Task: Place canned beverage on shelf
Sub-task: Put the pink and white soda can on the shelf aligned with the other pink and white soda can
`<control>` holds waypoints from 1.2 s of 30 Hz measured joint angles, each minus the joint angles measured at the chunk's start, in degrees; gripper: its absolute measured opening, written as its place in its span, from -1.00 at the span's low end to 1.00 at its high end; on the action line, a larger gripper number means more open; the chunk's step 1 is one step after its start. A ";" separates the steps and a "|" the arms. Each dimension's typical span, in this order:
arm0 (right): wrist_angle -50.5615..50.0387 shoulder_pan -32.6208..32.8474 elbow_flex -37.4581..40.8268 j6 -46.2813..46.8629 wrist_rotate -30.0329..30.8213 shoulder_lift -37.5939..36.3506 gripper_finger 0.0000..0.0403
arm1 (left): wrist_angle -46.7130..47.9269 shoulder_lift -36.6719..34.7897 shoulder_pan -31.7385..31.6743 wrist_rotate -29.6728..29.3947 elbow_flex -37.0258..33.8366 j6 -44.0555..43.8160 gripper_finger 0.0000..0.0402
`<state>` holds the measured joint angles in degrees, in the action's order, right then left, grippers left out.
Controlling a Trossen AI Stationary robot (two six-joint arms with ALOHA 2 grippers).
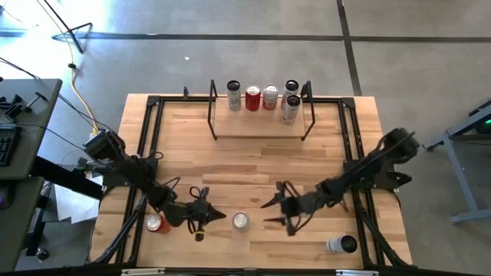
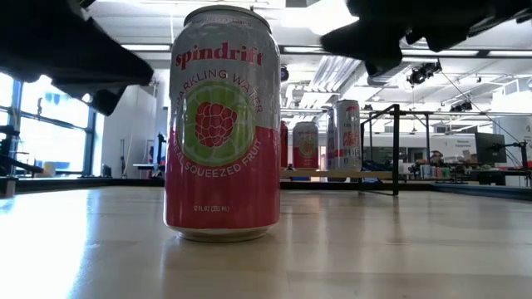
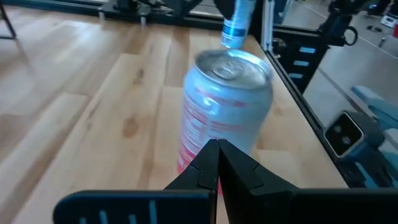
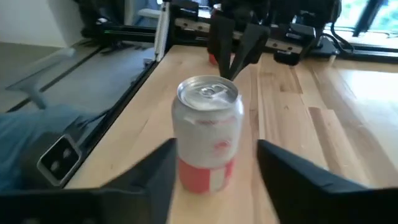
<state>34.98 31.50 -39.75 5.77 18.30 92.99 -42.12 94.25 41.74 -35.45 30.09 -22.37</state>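
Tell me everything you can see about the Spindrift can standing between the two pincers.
The Spindrift can is a metal sparkling-water can, silver above and pink-red at its base, with a raspberry picture on green. Its pull-tab top looks unopened. It stands upright on the wooden tabletop near the front edge. The left pincer, shut, points at it; the right pincer is open toward it. Neither visibly touches it.

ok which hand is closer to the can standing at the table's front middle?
Left, narrowly. The left hand, shut, points at the can from just beside it. The right hand, open, faces the can from the other side, slightly farther off.
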 joint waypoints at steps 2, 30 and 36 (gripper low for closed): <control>-0.02 1.27 -3.15 1.09 3.17 3.63 0.24 | -1.83 1.68 0.60 -0.73 0.00 -0.04 -1.00; 13.49 0.21 -15.00 6.22 12.69 22.51 0.70 | -2.68 5.78 -0.93 -7.75 3.50 -4.37 -0.19; 13.36 -0.78 -18.05 6.08 10.90 25.14 0.69 | -2.71 5.78 -1.34 -8.58 3.50 -5.08 -0.26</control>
<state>48.34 30.72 -57.80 11.85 29.20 118.13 -44.83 100.03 40.40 -44.04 33.58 -27.45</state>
